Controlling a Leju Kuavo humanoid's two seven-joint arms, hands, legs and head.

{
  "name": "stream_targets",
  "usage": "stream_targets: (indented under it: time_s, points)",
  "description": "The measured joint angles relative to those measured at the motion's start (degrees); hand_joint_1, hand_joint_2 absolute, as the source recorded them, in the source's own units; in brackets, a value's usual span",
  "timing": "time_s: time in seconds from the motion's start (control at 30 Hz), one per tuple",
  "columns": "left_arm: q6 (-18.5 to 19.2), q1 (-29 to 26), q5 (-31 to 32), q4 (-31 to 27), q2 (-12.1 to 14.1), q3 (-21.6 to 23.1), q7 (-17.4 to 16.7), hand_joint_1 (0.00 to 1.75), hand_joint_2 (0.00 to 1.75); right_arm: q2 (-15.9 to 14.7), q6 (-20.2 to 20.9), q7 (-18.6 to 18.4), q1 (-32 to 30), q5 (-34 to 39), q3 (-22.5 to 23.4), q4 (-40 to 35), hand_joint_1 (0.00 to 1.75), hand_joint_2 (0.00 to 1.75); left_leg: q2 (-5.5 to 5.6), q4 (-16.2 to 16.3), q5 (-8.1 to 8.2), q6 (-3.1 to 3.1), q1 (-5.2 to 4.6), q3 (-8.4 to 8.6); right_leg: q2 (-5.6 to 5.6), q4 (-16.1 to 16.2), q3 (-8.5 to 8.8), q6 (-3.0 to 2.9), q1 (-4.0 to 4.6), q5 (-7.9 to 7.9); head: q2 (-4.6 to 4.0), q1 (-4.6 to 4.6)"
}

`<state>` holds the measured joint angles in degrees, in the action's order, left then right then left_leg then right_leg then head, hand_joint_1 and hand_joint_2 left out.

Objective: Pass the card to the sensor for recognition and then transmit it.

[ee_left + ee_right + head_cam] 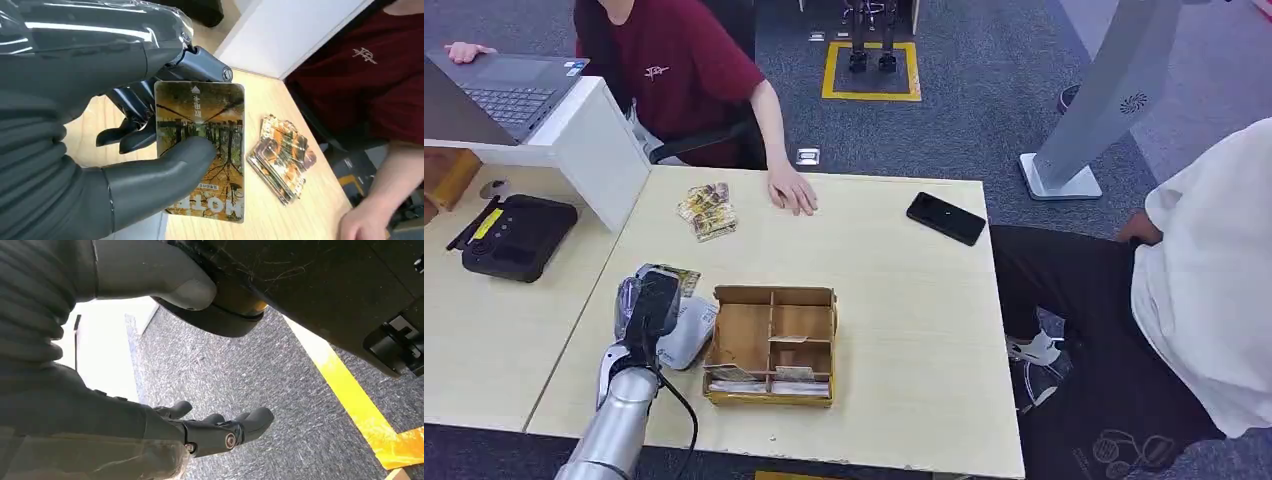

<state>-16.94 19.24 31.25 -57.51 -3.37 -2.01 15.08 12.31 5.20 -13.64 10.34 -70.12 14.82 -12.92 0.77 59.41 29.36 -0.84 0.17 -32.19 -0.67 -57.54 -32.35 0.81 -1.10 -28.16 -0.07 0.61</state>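
My left hand (652,305) hovers over the wooden table beside the compartment box, holding a card (202,145) printed with autumn trees; the thumb presses its face and the fingers lie behind it. In the head view the card (686,280) peeks out past the hand. A white rounded device (689,333), perhaps the sensor, lies just under the hand. A fanned stack of similar cards (707,211) lies farther up the table, also seen as the stack (281,157) in the wrist view. My right hand (220,432) hangs over grey carpet, fingers apart, holding nothing.
A wooden compartment box (772,345) with a few cards stands right of my hand. A black phone (945,217) lies far right. A person's hand (792,190) rests on the table's far edge. A black terminal (516,236) sits on the left desk, behind a white divider (599,150).
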Motion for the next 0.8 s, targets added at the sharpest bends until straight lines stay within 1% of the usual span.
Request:
stream_targets:
  time_s: [0.13, 0.23, 0.33, 0.5, 0.6, 0.67, 0.8]
  points:
    - [3.1, 0.1, -2.6, -1.7, 0.0, 0.4, -0.2, 1.75, 1.75, 0.0, 0.0, 0.0, 0.0, 0.0, 0.0, 0.0, 0.0, 1.75, -0.01, 0.0, 0.0, 0.0, 0.0, 0.0, -0.01, 0.0, -0.01, 0.0, 0.0, 0.0, 0.0, 0.0]
    - [5.4, 0.2, -2.9, -2.7, 0.4, 1.1, -0.7, 1.75, 1.75, 0.0, 0.0, 0.0, 0.0, 0.0, 0.0, 0.0, 0.0, 1.75, -0.01, 0.0, 0.0, 0.0, 0.0, 0.0, -0.01, 0.0, -0.01, 0.0, 0.0, 0.0, 0.0, 0.0]
    - [9.5, 0.3, -2.8, -2.9, 1.5, 2.4, -1.4, 1.75, 1.75, 0.0, 0.1, 0.0, 0.0, 0.2, 0.0, 0.0, 0.0, 1.75, -0.02, 0.0, 0.0, 0.0, 0.0, 0.0, -0.03, 0.0, -0.01, 0.0, 0.0, 0.0, 0.0, 0.02]
    - [13.0, 0.6, -2.2, -2.9, 3.5, 4.4, -1.5, 1.75, 1.75, -0.4, 0.9, 0.4, 0.0, 0.4, 0.0, 0.0, 0.0, 1.75, -0.03, 0.0, 0.0, 0.0, 0.01, 0.0, -0.03, 0.0, -0.03, 0.0, 0.01, 0.0, 0.0, 0.0]
    - [16.3, 1.0, -1.7, -2.9, 4.9, 5.9, -1.9, 1.75, 1.75, -0.7, 1.2, 0.7, 0.0, 0.5, 0.0, 0.0, 0.0, 1.75, -0.04, 0.0, 0.0, 0.0, 0.0, 0.0, -0.04, 0.0, -0.03, 0.0, 0.0, 0.0, 0.0, 0.0]
    - [17.7, 1.1, -1.0, -2.9, 5.7, 6.8, -1.9, 1.75, 1.75, -0.8, 1.3, 0.8, 0.0, 0.5, 0.0, 0.0, 0.0, 1.75, -0.04, 0.0, 0.0, 0.0, 0.0, -0.01, -0.04, 0.0, -0.03, 0.0, 0.0, 0.0, 0.0, 0.0]
    - [17.8, 1.1, -0.3, -2.6, 6.4, 8.1, -1.9, 1.75, 1.75, -0.9, 1.7, 0.9, 0.0, 0.5, 0.0, 0.0, 0.0, 1.75, -0.04, 0.0, 0.0, 0.0, 0.0, -0.02, -0.04, 0.0, -0.03, 0.0, 0.0, 0.0, 0.0, 0.0]
